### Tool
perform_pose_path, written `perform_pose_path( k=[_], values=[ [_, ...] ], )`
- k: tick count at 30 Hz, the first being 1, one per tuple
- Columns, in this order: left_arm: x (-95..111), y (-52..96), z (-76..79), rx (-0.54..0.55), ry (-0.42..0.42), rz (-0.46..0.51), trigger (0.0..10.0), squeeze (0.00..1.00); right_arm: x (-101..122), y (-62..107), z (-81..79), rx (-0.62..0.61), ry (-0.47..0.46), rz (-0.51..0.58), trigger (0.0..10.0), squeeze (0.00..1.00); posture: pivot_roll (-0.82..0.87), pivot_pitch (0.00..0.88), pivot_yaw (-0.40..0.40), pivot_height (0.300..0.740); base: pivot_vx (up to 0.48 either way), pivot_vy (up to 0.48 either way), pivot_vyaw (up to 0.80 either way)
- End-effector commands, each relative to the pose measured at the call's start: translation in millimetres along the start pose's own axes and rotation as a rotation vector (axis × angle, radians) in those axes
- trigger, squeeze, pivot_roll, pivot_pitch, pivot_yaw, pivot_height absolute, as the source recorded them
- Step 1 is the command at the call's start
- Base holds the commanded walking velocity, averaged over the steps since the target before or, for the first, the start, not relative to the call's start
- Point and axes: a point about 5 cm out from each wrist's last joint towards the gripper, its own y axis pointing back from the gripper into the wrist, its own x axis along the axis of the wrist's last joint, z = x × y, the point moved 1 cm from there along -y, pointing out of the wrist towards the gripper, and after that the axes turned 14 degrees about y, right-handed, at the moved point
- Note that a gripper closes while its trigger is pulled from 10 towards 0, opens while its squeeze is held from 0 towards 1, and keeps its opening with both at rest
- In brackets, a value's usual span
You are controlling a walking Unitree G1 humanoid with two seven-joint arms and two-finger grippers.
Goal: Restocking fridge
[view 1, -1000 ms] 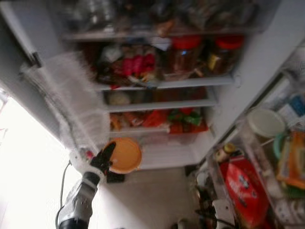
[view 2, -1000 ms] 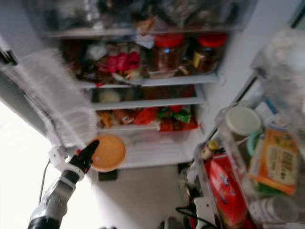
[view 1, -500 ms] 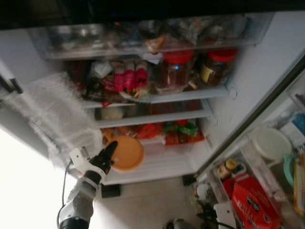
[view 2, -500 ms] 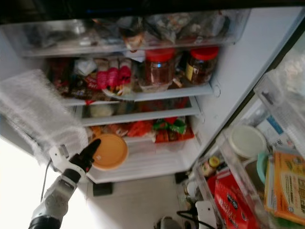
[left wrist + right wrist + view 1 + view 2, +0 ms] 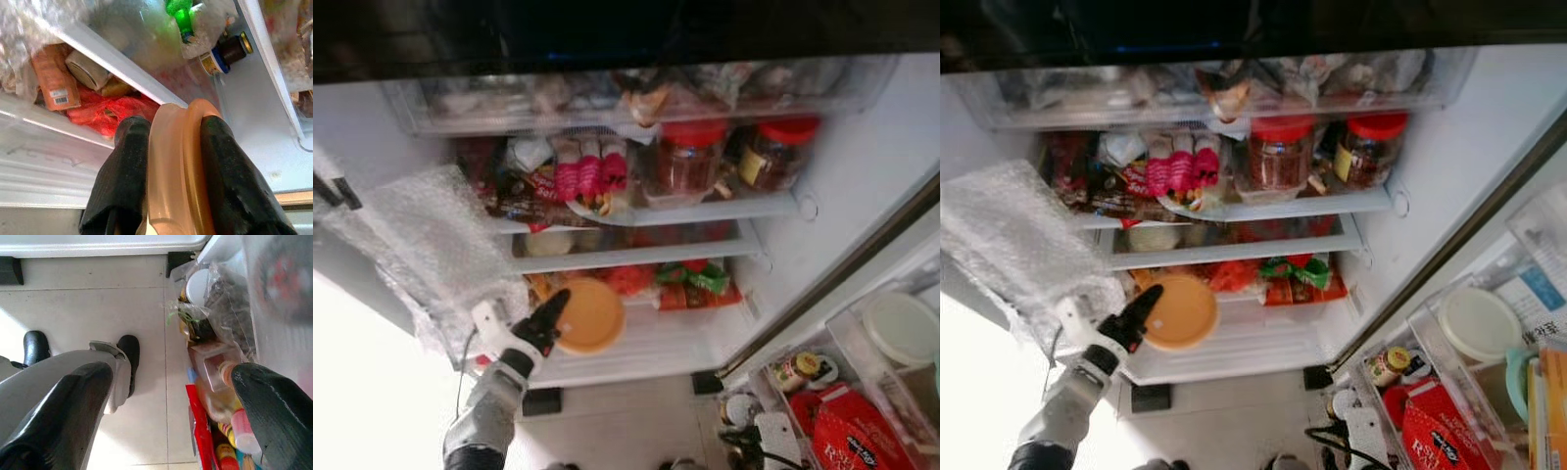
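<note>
My left gripper (image 5: 551,315) is shut on a round container with an orange lid (image 5: 590,315), held up edge-on in front of the fridge's lowest shelf (image 5: 646,348). In the left wrist view both black fingers (image 5: 128,161) clamp the container (image 5: 178,161), with red packets behind it. The open fridge (image 5: 636,225) is packed: two red-lidded jars (image 5: 690,157) and pink packets (image 5: 590,171) on an upper shelf, green and red packets (image 5: 690,279) lower down. My right gripper (image 5: 171,396) hangs open above the tiled floor (image 5: 88,318) beside the door bins.
A bubble-wrap sheet (image 5: 431,245) hangs at the fridge's left side, just above my left arm. The open door on the right holds bins with a red bag (image 5: 852,431), a small jar (image 5: 800,369) and a white lid (image 5: 904,328). Clutter sits in the door's lowest bin.
The camera has tilted up and shifted, so the fridge sits lower and sharper in view. My left gripper has carried the orange-lidded container slightly right, closer to the lowest shelf.
</note>
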Motion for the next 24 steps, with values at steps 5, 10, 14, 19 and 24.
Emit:
perform_pose_path(
  k=[5, 10, 14, 19, 24],
  values=[
    [-1.9, 0.8, 0.8, -0.006, 0.016, -0.006, 10.0, 0.00, -10.2, 1.8, -1.1, -0.002, -0.003, -0.029, 10.0, 0.00, -0.11, 0.197, -0.033, 0.740, 0.000, 0.000, 0.00],
    [-2.0, -0.8, 2.6, -0.011, 0.020, -0.005, 10.0, 0.00, -10.6, 1.8, -0.5, -0.011, -0.001, -0.034, 10.0, 0.00, -0.11, 0.197, -0.033, 0.740, 0.000, 0.000, 0.00],
    [-2.1, -1.1, 3.0, -0.013, 0.020, -0.004, 10.0, 0.00, -11.0, 1.8, 0.2, -0.021, 0.001, -0.039, 10.0, 0.00, -0.11, 0.197, -0.034, 0.740, 0.000, 0.000, 0.00],
    [-1.6, -1.1, 2.8, -0.011, 0.021, -0.001, 10.0, 0.00, -10.9, 1.8, 0.0, -0.017, 0.005, -0.039, 10.0, 0.00, -0.11, 0.197, -0.035, 0.740, 0.000, 0.000, 0.00],
    [-1.6, -1.4, 2.9, -0.012, 0.021, 0.001, 10.0, 0.00, -10.7, 1.7, -1.1, 0.002, 0.014, -0.039, 10.0, 0.00, -0.11, 0.196, -0.035, 0.710, 0.000, 0.000, 0.00]
  ],
)
